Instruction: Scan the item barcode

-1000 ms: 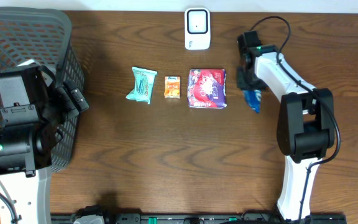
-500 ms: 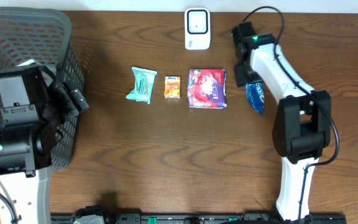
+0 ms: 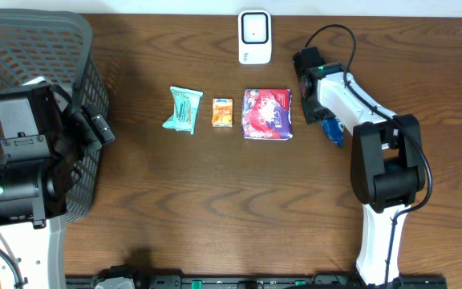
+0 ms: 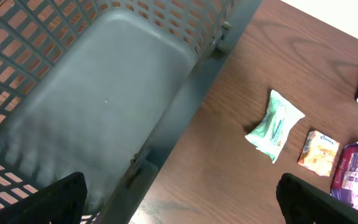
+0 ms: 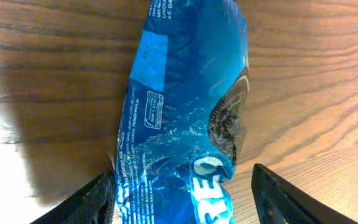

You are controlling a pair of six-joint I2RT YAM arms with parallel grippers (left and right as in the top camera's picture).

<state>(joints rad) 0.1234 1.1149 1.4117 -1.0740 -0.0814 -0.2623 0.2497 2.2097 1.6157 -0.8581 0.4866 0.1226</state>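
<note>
Cookie pack (image 5: 179,124): blue, lay flat on the table (image 5: 303,74), near the red pack (image 3: 268,114) and a little below the scanner (image 3: 254,36).
Right gripper (image 5: 182,190): open, one finger on each side of it, not squeezing; I think it was set to grab it.
Left gripper (image 4: 179,196): wide open, held nothing, hung over the basket (image 4: 73,93), out of the way.
Room: bare wood up to the scanner; red pack close by.

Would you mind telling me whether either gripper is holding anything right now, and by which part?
Nothing appears gripped. The right gripper straddles one end of the blue Oreo packet, one finger clear of it. The left gripper is open and empty.
</note>
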